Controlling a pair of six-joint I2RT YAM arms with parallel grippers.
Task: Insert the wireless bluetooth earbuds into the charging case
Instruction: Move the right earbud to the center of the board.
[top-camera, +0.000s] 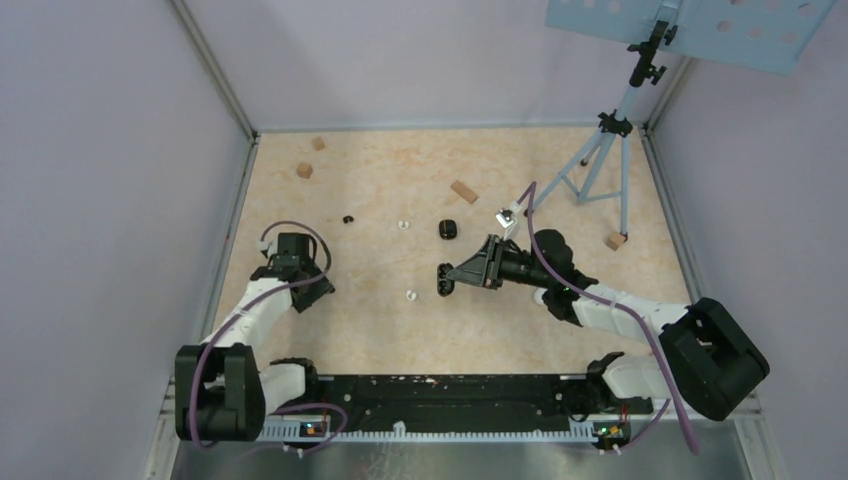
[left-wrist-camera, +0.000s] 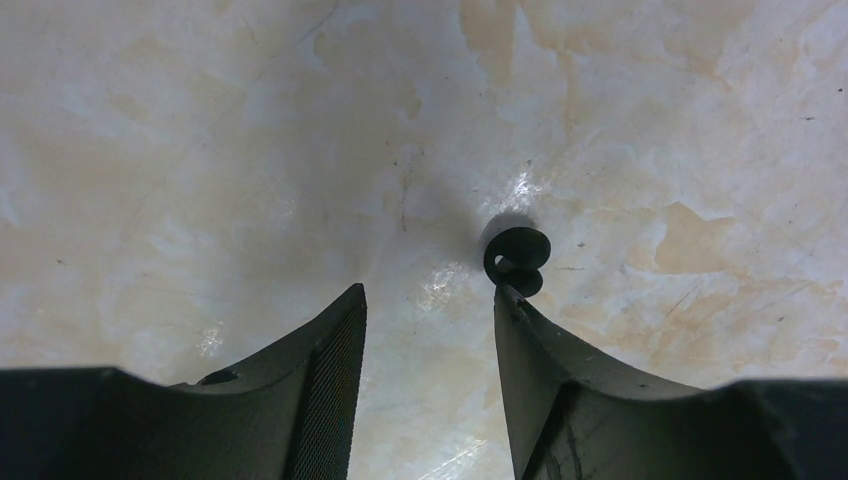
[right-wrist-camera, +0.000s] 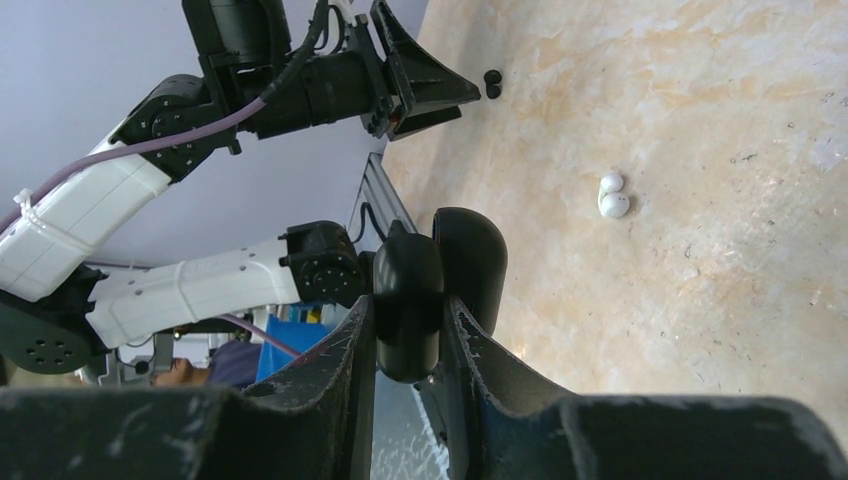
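Risks knocking black earbud (left-wrist-camera: 518, 260) aside near counter's (left-wrist-camera: 200, 150) left edge, left pincer (left-wrist-camera: 430, 292) spread but off-centre; could drop charging case (right-wrist-camera: 408, 270) pinched in right pincer (right-wrist-camera: 408, 302).

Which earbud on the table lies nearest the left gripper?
The black earbud, just beyond the open jaws of the left gripper; both white earbuds lie farther to the right.

You have a tabletop (top-camera: 380, 330) marbled cream and tan. The charging case (right-wrist-camera: 408, 300) is glossy black. One black earbud (left-wrist-camera: 518, 260) shows, and two white earbuds (right-wrist-camera: 613, 203). The wooden block (top-camera: 463, 191) is tan, and the stand (top-camera: 624, 180) at two o'clock is pale blue.
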